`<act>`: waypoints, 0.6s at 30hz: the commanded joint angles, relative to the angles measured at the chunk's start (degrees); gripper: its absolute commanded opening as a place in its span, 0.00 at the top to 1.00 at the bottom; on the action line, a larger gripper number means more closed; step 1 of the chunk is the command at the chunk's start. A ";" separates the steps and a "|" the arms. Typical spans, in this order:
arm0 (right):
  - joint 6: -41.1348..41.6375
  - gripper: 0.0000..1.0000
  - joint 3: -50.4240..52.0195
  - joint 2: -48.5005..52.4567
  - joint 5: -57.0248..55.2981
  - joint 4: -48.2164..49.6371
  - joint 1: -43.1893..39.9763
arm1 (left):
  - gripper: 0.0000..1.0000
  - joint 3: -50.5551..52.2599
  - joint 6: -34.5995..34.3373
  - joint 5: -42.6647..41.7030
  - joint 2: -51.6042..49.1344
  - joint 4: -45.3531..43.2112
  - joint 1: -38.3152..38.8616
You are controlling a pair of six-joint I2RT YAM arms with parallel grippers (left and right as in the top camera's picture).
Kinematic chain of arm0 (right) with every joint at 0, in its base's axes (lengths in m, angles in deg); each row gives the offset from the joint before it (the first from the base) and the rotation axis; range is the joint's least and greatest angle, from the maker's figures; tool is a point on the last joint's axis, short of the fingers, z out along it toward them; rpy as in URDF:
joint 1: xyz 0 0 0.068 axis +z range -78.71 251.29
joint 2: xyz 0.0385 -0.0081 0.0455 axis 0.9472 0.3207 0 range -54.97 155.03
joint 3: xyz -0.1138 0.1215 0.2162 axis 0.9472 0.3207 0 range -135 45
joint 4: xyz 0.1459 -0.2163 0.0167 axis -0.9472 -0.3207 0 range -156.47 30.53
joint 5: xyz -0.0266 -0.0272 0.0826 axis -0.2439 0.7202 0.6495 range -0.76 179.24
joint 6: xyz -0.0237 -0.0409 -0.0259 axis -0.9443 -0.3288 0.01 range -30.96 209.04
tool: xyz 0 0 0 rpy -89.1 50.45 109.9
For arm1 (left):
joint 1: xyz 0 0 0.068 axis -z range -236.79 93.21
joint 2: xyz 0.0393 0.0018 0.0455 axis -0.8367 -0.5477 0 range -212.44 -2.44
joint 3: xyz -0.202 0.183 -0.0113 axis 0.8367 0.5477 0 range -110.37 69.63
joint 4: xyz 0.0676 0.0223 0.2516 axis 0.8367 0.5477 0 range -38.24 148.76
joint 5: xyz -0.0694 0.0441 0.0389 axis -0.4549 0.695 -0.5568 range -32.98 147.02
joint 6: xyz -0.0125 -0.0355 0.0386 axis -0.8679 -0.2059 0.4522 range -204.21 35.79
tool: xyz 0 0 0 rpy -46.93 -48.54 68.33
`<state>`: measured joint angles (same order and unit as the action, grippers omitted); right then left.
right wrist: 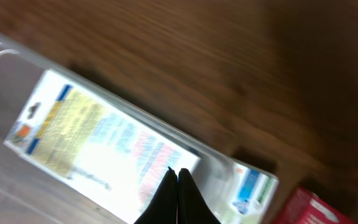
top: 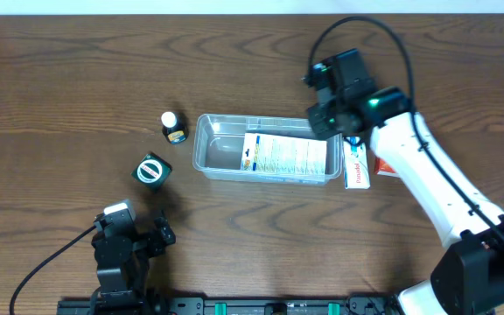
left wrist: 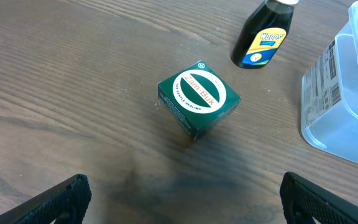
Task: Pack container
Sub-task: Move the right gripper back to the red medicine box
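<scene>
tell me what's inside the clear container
One white printed box lies flat in the right part of the container; the left part is bare. Whatever might lie under the box is covered.

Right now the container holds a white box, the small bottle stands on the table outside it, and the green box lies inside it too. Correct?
No. The green box sits on the table outside the container, near the small bottle, as the overhead view shows. The white box inside and the bottle outside are right.
</scene>
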<state>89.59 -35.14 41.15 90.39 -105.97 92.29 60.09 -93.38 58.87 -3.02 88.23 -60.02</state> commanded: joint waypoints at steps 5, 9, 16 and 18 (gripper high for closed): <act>12.39 0.99 -0.52 -1.51 0.28 -3.67 -7.06 | 0.02 0.70 0.35 0.11 0.20 0.33 -0.20; 14.53 0.77 -0.39 -1.25 -0.04 -5.99 -12.63 | 0.02 0.70 0.35 0.09 0.20 0.33 -0.20; 14.86 0.41 0.09 -1.16 -2.27 -8.96 -20.70 | 0.02 0.70 0.35 0.09 0.20 0.33 -0.20; 14.84 0.38 0.57 -0.83 -2.25 -9.57 -22.27 | 0.02 0.70 0.35 0.11 0.20 0.33 -0.20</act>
<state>103.49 -35.14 41.12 89.19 -114.97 72.00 60.09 -93.38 58.87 -3.02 88.25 -60.02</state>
